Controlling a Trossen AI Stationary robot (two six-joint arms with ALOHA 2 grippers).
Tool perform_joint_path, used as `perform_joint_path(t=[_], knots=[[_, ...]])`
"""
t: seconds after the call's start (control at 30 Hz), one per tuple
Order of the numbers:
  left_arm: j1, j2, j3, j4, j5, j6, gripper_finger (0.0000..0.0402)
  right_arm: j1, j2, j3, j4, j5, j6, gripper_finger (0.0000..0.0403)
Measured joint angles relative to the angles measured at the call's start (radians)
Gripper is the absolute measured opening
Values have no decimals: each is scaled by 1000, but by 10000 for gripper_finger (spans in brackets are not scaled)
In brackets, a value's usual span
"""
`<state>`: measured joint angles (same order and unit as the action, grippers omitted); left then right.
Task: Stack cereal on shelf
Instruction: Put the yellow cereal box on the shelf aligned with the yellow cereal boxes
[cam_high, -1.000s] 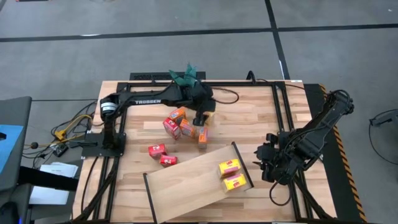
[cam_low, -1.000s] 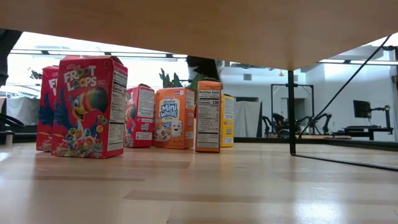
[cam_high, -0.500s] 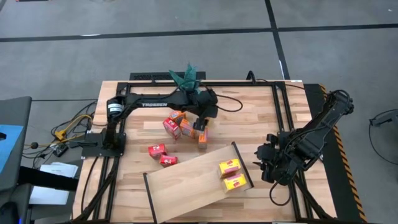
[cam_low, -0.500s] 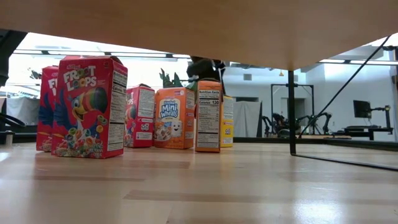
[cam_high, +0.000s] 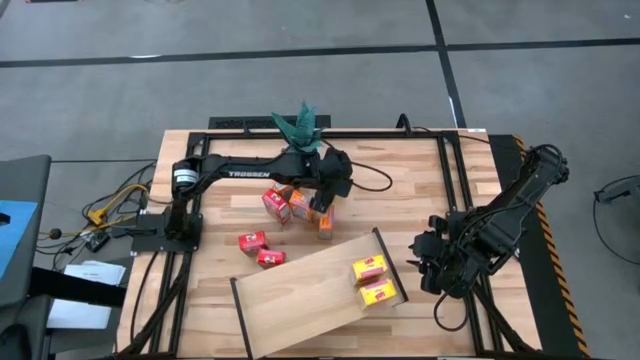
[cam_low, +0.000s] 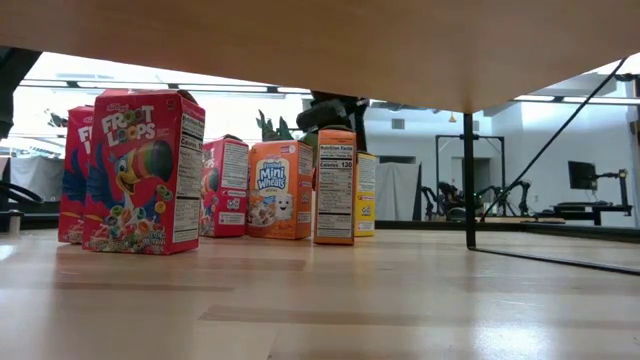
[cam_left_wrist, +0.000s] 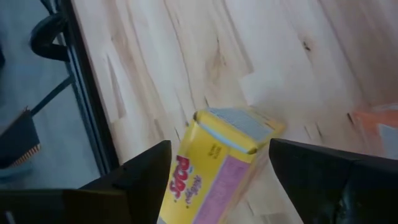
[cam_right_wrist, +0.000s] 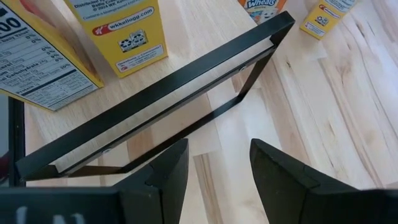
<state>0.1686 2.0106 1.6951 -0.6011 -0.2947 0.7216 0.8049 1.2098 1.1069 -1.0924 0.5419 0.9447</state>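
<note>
Left arm lining up over a yellow cereal box, with two boxes already on the shelf.

The left end effector (cam_high: 322, 205) hangs released above the cluster of cereal boxes (cam_high: 285, 203) at the middle of the desk (cam_high: 400, 180), its fingers (cam_left_wrist: 140, 174) spread either side of a yellow box (cam_left_wrist: 217, 168). To grasp well, it should probably centre on the narrow faces, descend straight, and clamp only once both fingers clear the top edge, since neighbouring boxes stand close. The shelf (cam_high: 300, 290) lies near the desk's front with a black rail (cam_right_wrist: 155, 93) at each short end; two yellow boxes (cam_high: 372, 280) sit by its right rail, leaving bare board to their left. The right end effector (cam_high: 428, 262) waits released just beside that rail.
</note>
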Motion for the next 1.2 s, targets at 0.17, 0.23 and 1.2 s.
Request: perform_joint_path(t=[0.17,0.23,1.2], knots=[[21,0,0,9,47,5,248,4,0,0,0,-1,0,201],[28,1,0,-9,84,0,244,12,0,0,0,-1,0,199],[16,5,1,-62,78,-27,133,27,0,0,-7,-2,16,173]])
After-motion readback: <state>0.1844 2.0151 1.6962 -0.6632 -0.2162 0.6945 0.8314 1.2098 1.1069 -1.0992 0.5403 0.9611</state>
